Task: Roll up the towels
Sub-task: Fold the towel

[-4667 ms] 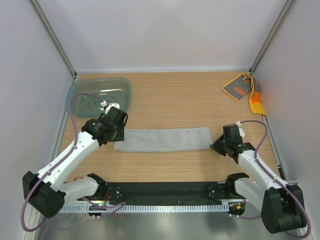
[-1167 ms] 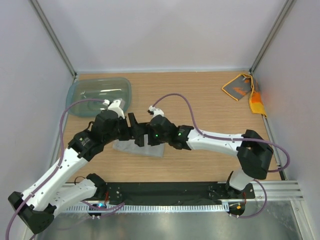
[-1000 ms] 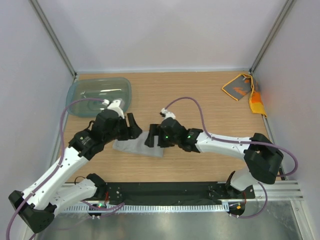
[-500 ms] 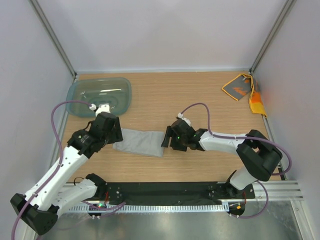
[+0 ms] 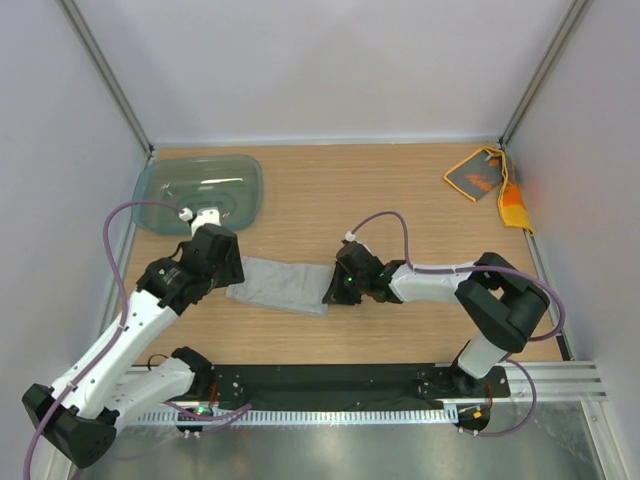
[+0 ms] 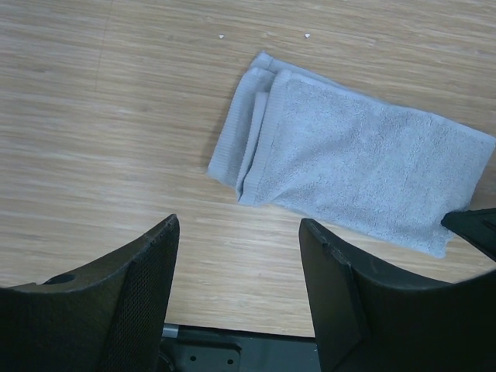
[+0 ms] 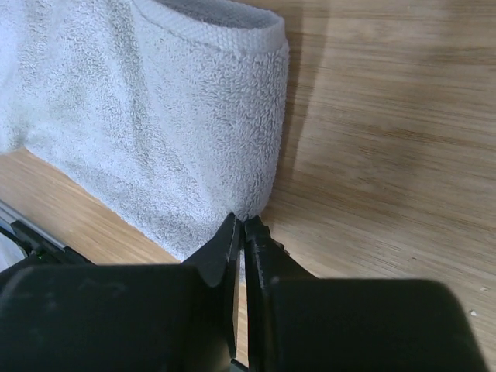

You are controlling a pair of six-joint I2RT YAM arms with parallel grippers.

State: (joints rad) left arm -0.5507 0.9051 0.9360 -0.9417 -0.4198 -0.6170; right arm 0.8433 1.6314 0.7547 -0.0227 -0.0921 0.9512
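Observation:
The light grey towel (image 5: 285, 285) lies folded flat on the wooden table, left of centre. My right gripper (image 5: 332, 290) is low at its right edge, shut, with its tips pinching the folded edge of the towel (image 7: 155, 116) at the near corner. My left gripper (image 5: 226, 268) hovers open just off the towel's left end; in the left wrist view the towel (image 6: 356, 167) lies ahead of the spread fingers (image 6: 147, 294), which hold nothing. The orange towel with a grey face (image 5: 480, 178) lies crumpled in the far right corner.
A translucent teal tub (image 5: 200, 188) sits at the far left, just behind the left arm. The black base rail (image 5: 320, 385) runs along the near edge. Walls close in the table on three sides.
The right gripper drew back rightward from over the towel to its right edge and shut there. The left gripper pulled back left off the towel. The towel is folded shorter than before.

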